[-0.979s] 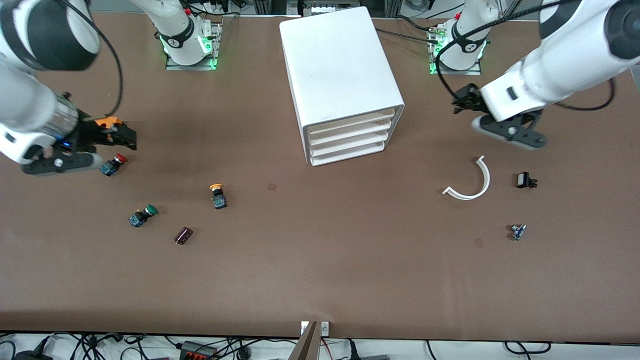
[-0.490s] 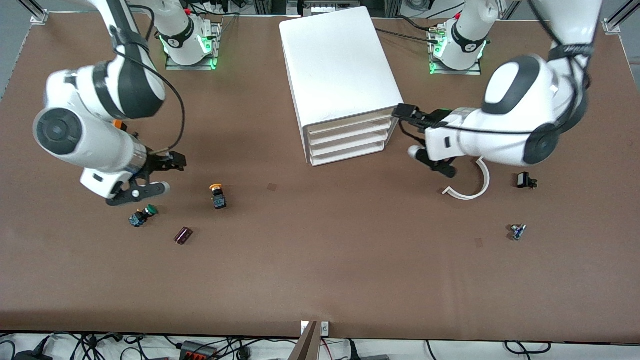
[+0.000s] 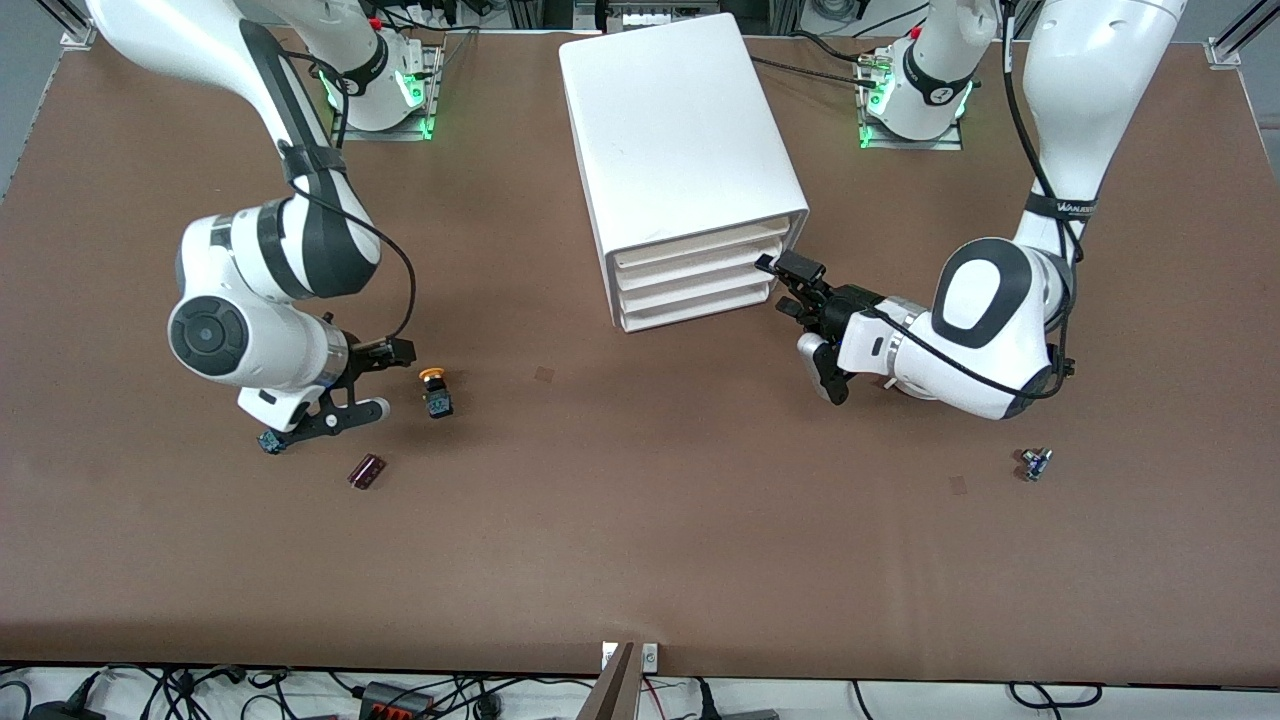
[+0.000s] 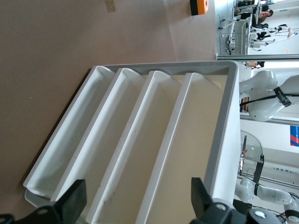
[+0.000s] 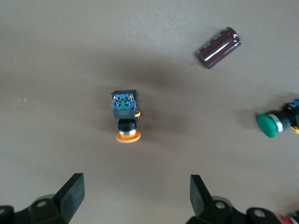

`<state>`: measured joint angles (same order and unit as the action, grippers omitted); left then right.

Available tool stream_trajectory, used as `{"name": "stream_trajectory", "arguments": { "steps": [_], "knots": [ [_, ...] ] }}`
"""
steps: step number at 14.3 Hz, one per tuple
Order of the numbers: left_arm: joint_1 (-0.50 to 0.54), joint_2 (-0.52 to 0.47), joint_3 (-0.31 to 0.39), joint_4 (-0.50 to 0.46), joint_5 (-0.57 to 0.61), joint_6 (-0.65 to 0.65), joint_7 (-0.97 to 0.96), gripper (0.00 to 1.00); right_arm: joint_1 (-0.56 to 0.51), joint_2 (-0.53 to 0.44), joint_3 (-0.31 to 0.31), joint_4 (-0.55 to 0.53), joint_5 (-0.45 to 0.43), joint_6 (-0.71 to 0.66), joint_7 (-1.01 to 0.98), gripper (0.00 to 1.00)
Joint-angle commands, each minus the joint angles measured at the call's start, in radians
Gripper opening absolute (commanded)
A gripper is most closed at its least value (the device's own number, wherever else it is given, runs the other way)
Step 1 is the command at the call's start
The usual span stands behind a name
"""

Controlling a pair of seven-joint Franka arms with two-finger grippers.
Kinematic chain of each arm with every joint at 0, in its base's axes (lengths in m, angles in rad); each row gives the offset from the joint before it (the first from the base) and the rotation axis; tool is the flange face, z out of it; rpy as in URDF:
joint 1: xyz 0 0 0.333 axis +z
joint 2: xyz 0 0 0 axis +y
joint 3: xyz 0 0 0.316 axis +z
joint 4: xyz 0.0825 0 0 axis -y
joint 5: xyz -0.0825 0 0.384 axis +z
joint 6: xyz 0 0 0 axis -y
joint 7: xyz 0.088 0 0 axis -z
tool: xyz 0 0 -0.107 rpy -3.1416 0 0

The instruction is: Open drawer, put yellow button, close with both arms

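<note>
Front view | left tool (image 3: 790, 285) swung in to cabinet's drawer (image 3: 697, 243), released | right tool (image 3: 385, 375) now beside yellow button (image 3: 435, 390), released | both grasps pending

Even overhead light, bright but soft across the brown table (image 3: 640, 560); no glare on it, only a faint darker band along the edge nearest the front camera. Short diffuse shadows sit under both arms and beside the white cabinet (image 3: 680, 130), whose top reads near blown-out white. Right wrist view slightly soft, with a smeared shadow around the yellow button (image 5: 125, 117); left wrist view crisp on the 4 drawer fronts, bright background washed out.
</note>
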<state>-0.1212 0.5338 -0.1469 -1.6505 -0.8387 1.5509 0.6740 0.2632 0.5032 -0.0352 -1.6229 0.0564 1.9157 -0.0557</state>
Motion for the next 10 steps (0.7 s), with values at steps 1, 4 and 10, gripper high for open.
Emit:
{"name": "stream_trajectory", "arguments": {
  "steps": [1, 4, 10],
  "knots": [
    [0.002, -0.032, -0.005, -0.103, -0.036, 0.017, 0.091, 0.75, 0.025, 0.066, -0.005, 0.023, 0.008, 0.058, -0.003, 1.0],
    [0.002, -0.038, -0.005, -0.179, -0.111, 0.002, 0.101, 0.65, 0.028, 0.116, -0.003, 0.024, 0.014, 0.117, -0.001, 1.0],
    [0.002, -0.046, -0.014, -0.212, -0.145, -0.02, 0.101, 0.61, 0.07, 0.182, -0.005, 0.024, 0.016, 0.209, 0.023, 1.0]
  ]
}}
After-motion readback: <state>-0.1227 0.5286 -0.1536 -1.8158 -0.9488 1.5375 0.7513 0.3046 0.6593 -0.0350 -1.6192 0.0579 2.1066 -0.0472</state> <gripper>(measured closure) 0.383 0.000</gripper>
